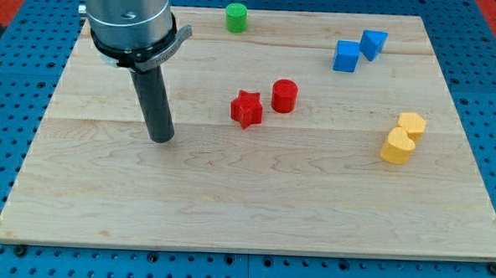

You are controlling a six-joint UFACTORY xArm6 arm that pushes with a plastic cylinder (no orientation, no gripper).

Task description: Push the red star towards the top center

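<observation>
The red star (247, 109) lies near the middle of the wooden board (245, 206). A red cylinder (284, 96) stands just to its right and slightly higher in the view, close to it. My tip (161, 138) rests on the board to the left of the red star and a little lower in the view, well apart from it, touching no block.
A green cylinder (236, 17) stands at the top center edge. Two blue blocks (346, 56) (373, 44) sit side by side at the upper right. Two yellow blocks (411, 125) (397, 147) sit together at the right. A blue pegboard surrounds the board.
</observation>
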